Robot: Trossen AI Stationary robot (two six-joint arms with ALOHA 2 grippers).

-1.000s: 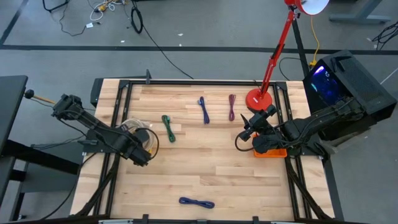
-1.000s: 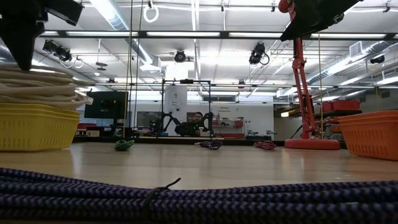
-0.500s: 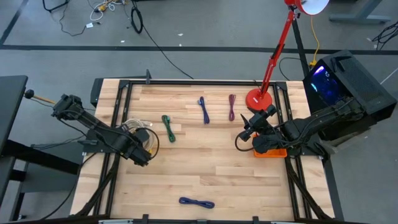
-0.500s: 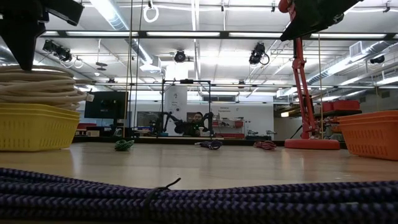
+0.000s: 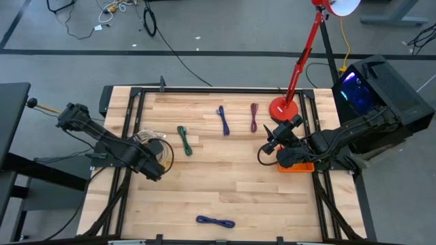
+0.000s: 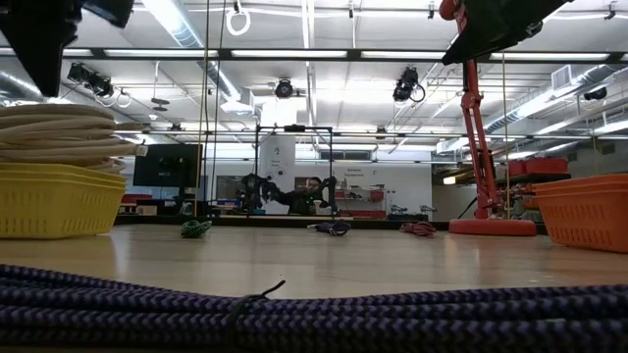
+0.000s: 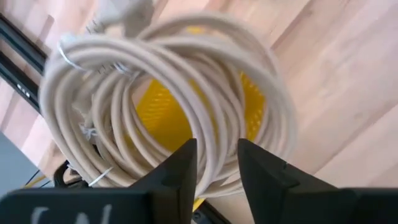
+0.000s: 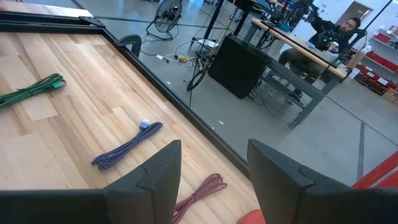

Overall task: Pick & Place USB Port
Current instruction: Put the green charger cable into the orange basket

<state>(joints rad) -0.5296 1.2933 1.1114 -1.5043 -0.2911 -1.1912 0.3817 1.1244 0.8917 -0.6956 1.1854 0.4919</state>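
Observation:
A coiled white USB cable (image 7: 186, 74) lies in and over the yellow basket (image 7: 161, 112) at the table's left. It rests on the basket's rim (image 6: 59, 172) in the low view. My left gripper (image 7: 217, 165) stands open just above the coil, pointing steeply down, with nothing between its fingers. In the low view its dark tip (image 6: 44, 69) hangs clear of the coil's top. My right gripper (image 8: 214, 186) waits open above the orange basket (image 5: 296, 165) at the table's right, nearly level and empty.
A green cable (image 5: 184, 140), a blue one (image 5: 223, 120) and a maroon one (image 5: 253, 117) lie on the far half of the table. A dark blue cable (image 5: 215, 221) lies by the near edge. A red lamp's base (image 5: 283, 109) stands far right.
My left gripper has gone up a little, away from the white coil. The coil's upper loops lie much as before on the yellow basket.

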